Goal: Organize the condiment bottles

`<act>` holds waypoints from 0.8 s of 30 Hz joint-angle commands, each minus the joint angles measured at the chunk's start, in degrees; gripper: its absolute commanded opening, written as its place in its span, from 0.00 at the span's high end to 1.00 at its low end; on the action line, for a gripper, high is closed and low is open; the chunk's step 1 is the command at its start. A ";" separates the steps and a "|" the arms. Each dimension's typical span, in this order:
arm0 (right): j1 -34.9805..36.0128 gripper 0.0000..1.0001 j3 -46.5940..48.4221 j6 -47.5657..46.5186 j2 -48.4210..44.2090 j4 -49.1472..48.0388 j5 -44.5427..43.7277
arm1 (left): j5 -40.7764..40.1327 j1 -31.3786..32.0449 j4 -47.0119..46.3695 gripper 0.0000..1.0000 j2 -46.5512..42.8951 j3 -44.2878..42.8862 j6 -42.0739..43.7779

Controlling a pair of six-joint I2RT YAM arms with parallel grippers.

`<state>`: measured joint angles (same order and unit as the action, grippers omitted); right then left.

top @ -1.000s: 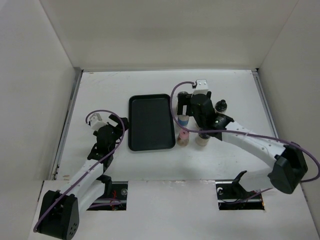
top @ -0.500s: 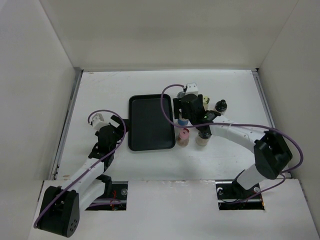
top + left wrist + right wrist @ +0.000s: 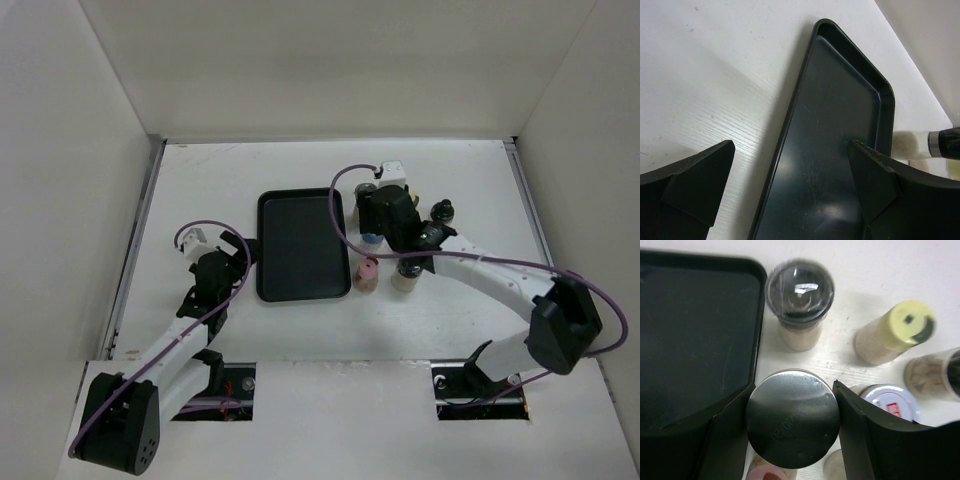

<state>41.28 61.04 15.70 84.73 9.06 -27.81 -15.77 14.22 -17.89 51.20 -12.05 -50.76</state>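
The left fingers point(image 3: 695, 180) are hanging spread and empty, straddling the tray's point(image 3: 840, 125) left rim. For a clean lift, the right fingers point(image 3: 860, 430) should be squeezing level and rising straight, sparing the dark-capped bottle point(image 3: 799, 290) and yellow-capped bottle point(image 3: 905, 325). They are pinching the silver-lidded jar point(image 3: 792, 417), 1 finger touching each side. The jar is held up off the worktop point(image 3: 850, 270) just beside the tray's right rim.

The top camera looks steeply down over the whole table point(image 3: 200, 180). Both wrist cameras sit close, sharing the black tray point(image 3: 830, 125).
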 commanded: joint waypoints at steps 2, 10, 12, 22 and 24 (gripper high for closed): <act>2.44 0.55 5.84 -2.70 -7.91 -6.51 -3.65 | -0.40 -0.90 -2.68 0.00 -1.80 0.89 -0.83; 7.45 0.55 18.48 -2.78 6.47 -12.74 5.48 | -0.22 -1.52 -2.50 0.00 -0.93 0.98 -1.36; 8.42 0.55 24.28 -2.96 12.62 -12.75 7.06 | -0.40 -1.52 -2.24 0.00 -0.40 0.98 -1.36; 11.15 0.56 50.04 -9.73 37.51 -10.56 5.31 | 0.13 -1.87 -1.97 0.00 -1.80 1.33 -1.44; 11.15 0.56 52.59 -9.99 40.06 -9.94 5.05 | -0.23 -1.61 -2.50 0.00 -1.63 1.33 -1.27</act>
<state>52.60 106.41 7.92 125.56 3.73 -21.34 -15.84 12.78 -17.74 50.30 -11.07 -51.75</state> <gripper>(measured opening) 0.675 0.997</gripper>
